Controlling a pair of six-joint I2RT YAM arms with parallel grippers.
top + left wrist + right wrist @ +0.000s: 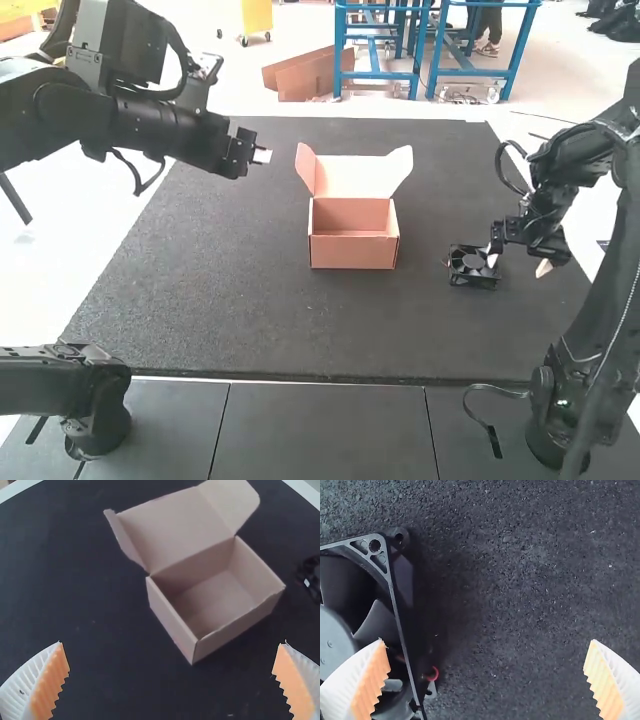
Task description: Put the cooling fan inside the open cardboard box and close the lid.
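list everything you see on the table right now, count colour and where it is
box: one, brown cardboard, middle of the mat, lid up, nothing inside
fan: one, black, on the mat right of the box
mat: one, black, under the box and fan
left gripper: one, white with orange pads, open, above the mat left of the box
right gripper: one, white with orange pads, open, low at the fan, one finger over it
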